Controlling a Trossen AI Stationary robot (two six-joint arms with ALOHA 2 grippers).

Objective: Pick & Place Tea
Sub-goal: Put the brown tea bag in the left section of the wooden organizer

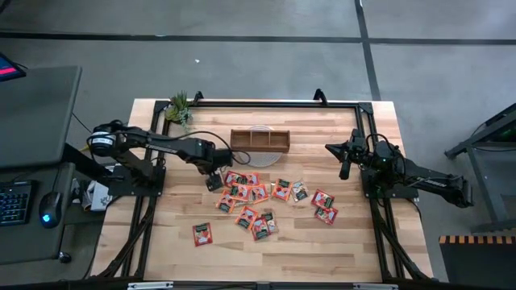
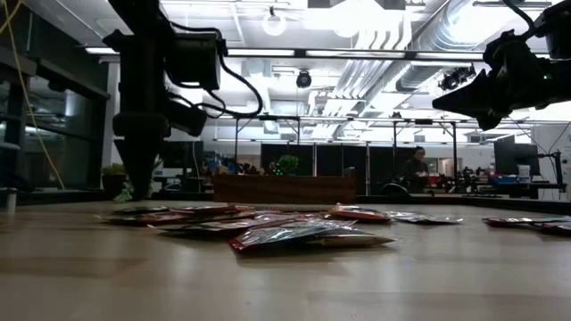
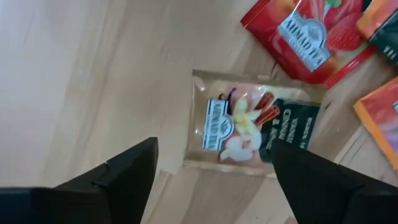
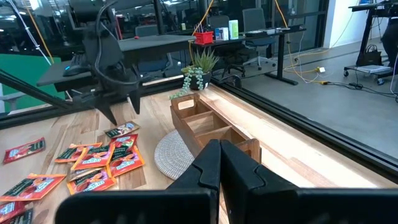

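Several flat tea sachets (image 1: 254,197), mostly red and orange, lie scattered flat on the wooden table; in the low view they form a shallow pile (image 2: 268,227). My left gripper (image 1: 214,179) points down at the left end of the scatter, open. In the left wrist view (image 3: 214,165) its two fingers stand on either side of a pale sachet with a dark label (image 3: 252,124), which lies flat on the table. I see no touch. My right gripper (image 1: 345,165) waits shut above the table's right side (image 4: 219,155).
A brown wooden three-compartment tray (image 1: 260,140) stands on a round woven mat (image 4: 174,149) beyond the sachets, toward the far edge. A small potted plant (image 1: 179,106) sits at the far left corner. One sachet (image 1: 201,234) lies apart near the front, two more (image 1: 324,205) to the right.
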